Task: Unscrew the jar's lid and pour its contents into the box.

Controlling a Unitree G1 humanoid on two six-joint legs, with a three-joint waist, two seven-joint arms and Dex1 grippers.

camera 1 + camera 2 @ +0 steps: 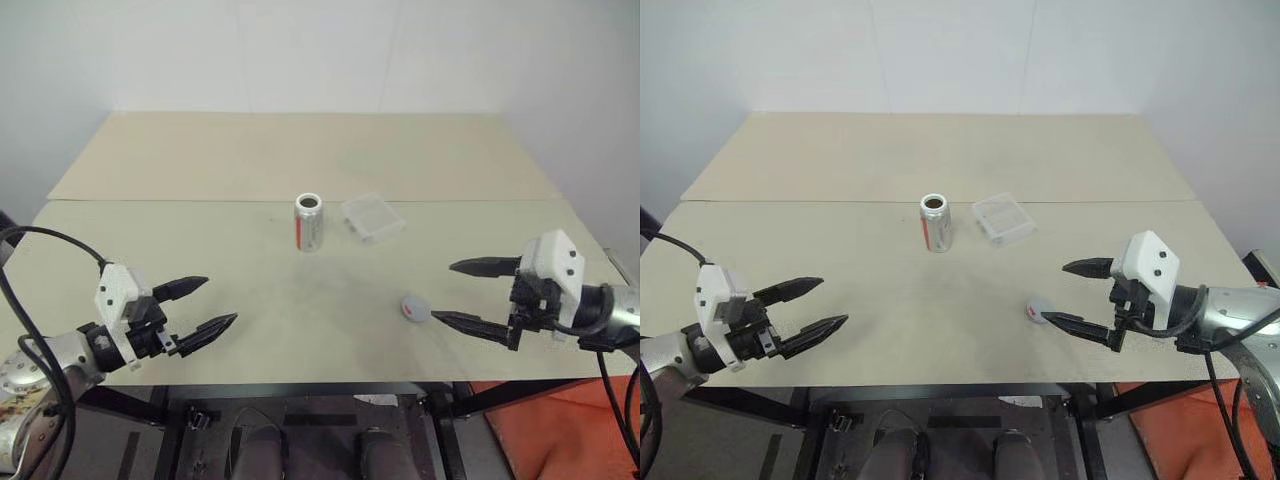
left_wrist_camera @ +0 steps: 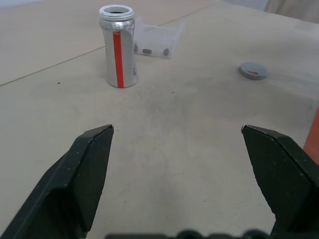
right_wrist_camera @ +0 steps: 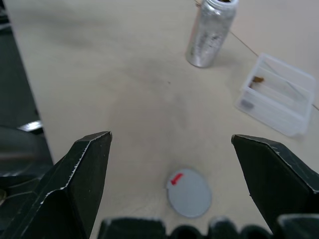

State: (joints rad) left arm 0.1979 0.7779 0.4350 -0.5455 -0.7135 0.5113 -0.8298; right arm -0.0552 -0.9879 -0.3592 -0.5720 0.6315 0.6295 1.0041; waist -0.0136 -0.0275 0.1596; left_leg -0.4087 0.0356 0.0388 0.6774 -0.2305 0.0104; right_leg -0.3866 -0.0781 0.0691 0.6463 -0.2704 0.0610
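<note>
Left hand (image 1: pixel 203 305) spread wide, nothing held, poised over near left of worktop (image 1: pixel 250 290). Right hand (image 1: pixel 468 293) likewise wide open and empty at near right, lid (image 1: pixel 415 308) lying flat just beside lower finger. Jar (image 1: pixel 309 222) stood upright, uncapped, mid-worktop; box (image 1: pixel 373 219) just beside it on robot's right. Red stripe on jar and small dark bits inside box seen from left wrist view; contents too small to identify. Broad bare worktop left between hands and jar.

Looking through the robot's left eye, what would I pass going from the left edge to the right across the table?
Left tool, open → jar, upright with no lid → box → lid, lying on the table → right tool, open.
</note>
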